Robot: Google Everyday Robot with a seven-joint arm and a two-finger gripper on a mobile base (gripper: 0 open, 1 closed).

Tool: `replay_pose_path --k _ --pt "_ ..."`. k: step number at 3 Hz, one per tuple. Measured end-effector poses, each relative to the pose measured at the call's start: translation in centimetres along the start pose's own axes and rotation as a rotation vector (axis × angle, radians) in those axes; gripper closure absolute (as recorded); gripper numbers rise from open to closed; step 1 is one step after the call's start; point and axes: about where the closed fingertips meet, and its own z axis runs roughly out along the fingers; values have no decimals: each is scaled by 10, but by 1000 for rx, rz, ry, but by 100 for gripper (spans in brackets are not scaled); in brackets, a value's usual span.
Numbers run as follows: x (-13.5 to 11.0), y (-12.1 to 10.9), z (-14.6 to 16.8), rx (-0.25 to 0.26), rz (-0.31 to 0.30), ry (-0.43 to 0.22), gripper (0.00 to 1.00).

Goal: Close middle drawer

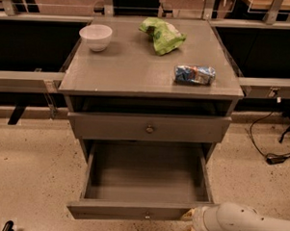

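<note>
The middle drawer is pulled far out of the grey cabinet, and its long shallow box is empty. Its narrow front panel faces the camera at the bottom, with a small brass knob at its centre. My gripper is low at the bottom right, right at the right end of that front panel. The white forearm reaches in from the right edge. Whether the gripper touches the panel cannot be made out.
Above the open drawer is a taller grey drawer front with its own knob. On the cabinet top are a white bowl, a green bag and a blue can. A black cable lies on the floor at the right.
</note>
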Motion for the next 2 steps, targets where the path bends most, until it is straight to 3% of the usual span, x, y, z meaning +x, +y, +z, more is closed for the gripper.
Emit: replay_pose_path --k 1,2 --pt "0 0 0 0 0 0 0" --pt "0 0 0 0 0 0 0"
